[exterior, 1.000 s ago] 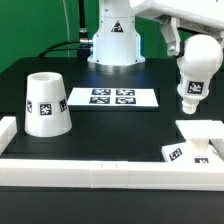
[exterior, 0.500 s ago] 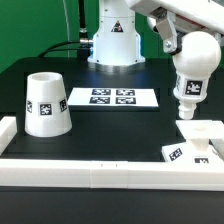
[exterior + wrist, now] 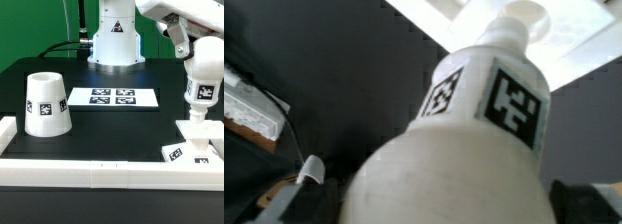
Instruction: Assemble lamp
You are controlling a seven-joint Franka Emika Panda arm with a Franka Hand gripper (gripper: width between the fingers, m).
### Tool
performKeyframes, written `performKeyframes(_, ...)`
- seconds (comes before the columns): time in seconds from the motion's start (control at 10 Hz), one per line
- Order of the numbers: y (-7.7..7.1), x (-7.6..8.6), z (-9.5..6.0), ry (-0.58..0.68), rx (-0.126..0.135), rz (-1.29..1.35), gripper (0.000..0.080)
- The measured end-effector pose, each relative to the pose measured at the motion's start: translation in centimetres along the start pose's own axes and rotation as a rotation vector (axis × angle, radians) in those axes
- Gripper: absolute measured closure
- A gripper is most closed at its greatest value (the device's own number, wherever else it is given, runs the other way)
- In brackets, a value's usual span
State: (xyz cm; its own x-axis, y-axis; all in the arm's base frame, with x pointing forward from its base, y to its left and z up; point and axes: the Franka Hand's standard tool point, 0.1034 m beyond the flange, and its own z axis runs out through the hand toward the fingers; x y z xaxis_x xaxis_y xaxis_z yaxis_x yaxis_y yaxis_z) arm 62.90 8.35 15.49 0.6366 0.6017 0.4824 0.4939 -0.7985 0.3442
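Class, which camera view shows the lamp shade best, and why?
The exterior view: the shade stands whole and upright at that view's left, open top and tag visible. The wrist view shows none of it; the bulb fills that picture.

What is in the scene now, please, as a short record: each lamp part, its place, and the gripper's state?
bulb: held by the gripper, stem down, over the base
base: flat on the table, at the exterior view's right
shade: upright, opening up, at the exterior view's left
gripper: shut on the bulb
marker board: flat on the table, farther back, between shade and base
bulb-to-base contact: cannot tell
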Motion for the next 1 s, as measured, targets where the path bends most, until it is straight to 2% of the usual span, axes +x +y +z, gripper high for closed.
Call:
performKeyframes(0.6, -1.1, -0.8, 0.9, -0.017, 0.014, -0.011, 0.0223)
performKeyframes(1.0, -1.6, -1.7, 1.4, -0.018, 0.014, -0.014, 0.0223)
